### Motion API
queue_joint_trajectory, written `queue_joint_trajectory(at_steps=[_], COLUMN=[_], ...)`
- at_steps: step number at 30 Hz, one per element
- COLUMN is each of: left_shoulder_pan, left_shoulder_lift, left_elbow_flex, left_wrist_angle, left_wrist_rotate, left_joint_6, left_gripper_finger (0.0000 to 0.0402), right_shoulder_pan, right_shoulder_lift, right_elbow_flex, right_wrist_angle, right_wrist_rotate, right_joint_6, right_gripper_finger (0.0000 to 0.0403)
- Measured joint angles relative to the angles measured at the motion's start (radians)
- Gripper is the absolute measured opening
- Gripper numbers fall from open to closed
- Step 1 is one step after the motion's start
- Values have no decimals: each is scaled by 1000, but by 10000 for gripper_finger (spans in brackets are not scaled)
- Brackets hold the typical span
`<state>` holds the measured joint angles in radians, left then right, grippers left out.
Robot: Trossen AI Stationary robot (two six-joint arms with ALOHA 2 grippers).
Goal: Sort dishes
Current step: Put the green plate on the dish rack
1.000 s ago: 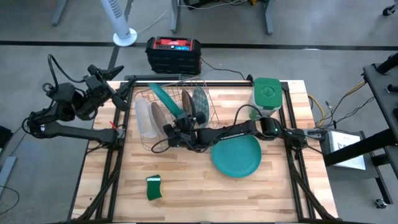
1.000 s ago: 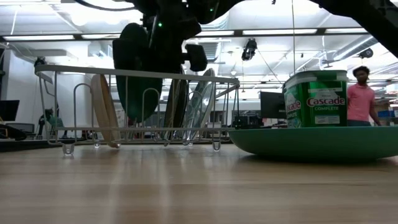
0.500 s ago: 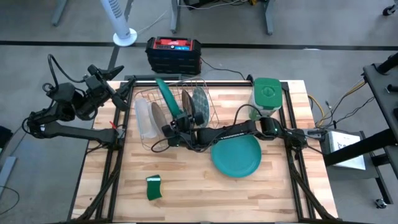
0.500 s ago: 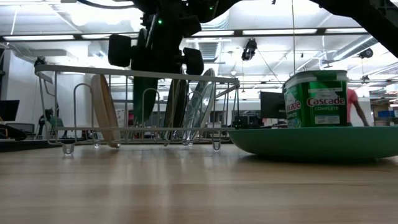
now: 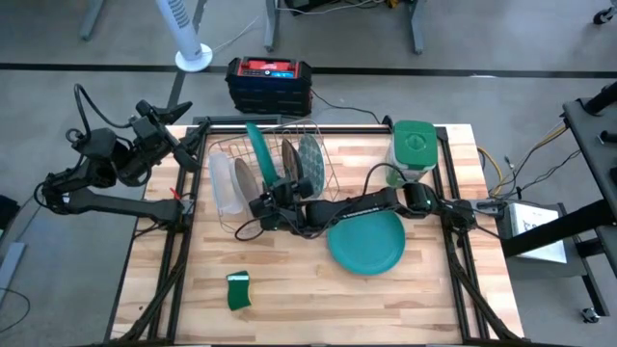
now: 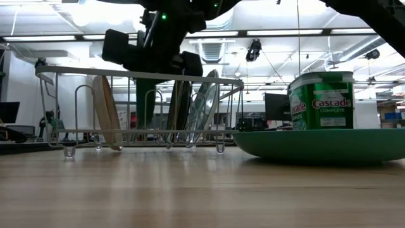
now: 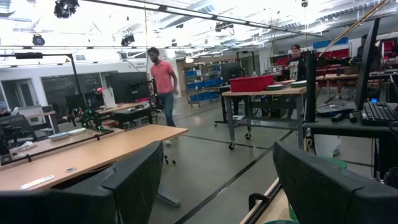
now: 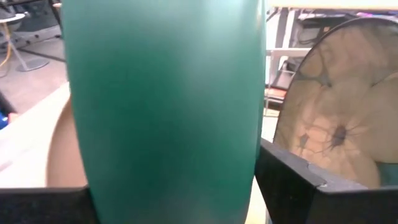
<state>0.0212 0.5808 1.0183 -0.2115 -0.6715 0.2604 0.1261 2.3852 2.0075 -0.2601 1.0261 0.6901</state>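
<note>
High view: my right gripper [image 5: 267,200] is open around the dark green plate [image 5: 258,152], held on edge in the wire rack [image 5: 217,146], rim pointing up, long axis running front to back across the table. Whitish plate [image 5: 222,183], a brownish one [image 5: 246,180] and the patterned glassy plate [image 5: 309,159] stand slotted already. Teal plate [image 5: 366,241] lies flat on the table [image 5: 289,299], so I judge one left after this. Left gripper [image 5: 190,145] waits off the table's left edge, fingers spread.
</note>
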Motion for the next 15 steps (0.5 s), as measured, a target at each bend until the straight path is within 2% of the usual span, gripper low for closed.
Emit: queue_joint_trajectory(at_steps=[9, 15], left_shoulder_pan=[0, 0], left_shoulder_lift=[0, 0], left_elbow_flex=[0, 0], left_wrist_angle=[0, 0], left_wrist_rotate=[0, 0], left_joint_6=[0, 0], left_gripper_finger=[292, 292], right_shoulder_pan=[-1, -2], right_shoulder_lift=[-18, -46], right_elbow_flex=[2, 2], right_wrist_angle=[-129, -216], right_wrist_rotate=[-130, -225], right_joint_6=[148, 238], right_gripper_finger=[244, 244])
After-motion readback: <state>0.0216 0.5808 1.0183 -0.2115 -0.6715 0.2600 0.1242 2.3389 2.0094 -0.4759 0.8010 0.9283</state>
